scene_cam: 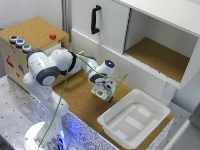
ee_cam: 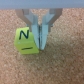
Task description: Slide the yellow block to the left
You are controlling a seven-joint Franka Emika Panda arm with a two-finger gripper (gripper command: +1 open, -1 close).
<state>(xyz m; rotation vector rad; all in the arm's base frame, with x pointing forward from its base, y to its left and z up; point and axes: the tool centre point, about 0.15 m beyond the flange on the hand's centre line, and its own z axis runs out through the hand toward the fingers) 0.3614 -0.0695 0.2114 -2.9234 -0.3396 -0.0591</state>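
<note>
From my remote station, I see the Panda arm bent low over the cork-topped desk (scene_cam: 75, 97), its claw (scene_cam: 102, 94) pointing down near the middle of the surface. In the wrist view the claw (ee_cam: 41, 36) sits with its fingers (ee_cam: 45, 35) close together, nearly clenched, with one finger against the side of the yellow block (ee_cam: 26, 41) rather than around it. Contrary to expectation, the block bears dark marks, an "N" among them. It rests on the cork directly beneath the claw; in the exterior view it is hidden behind the claw. A white tray (scene_cam: 134, 119) lies on the desk just beside the claw, toward the exterior view's right. A small red cube (scene_cam: 52, 36) sits on a cork-topped box (scene_cam: 30, 30) at the far left, beside three coloured buttons (scene_cam: 19, 43). A white cabinet (scene_cam: 150, 35) stands at the back.
</note>
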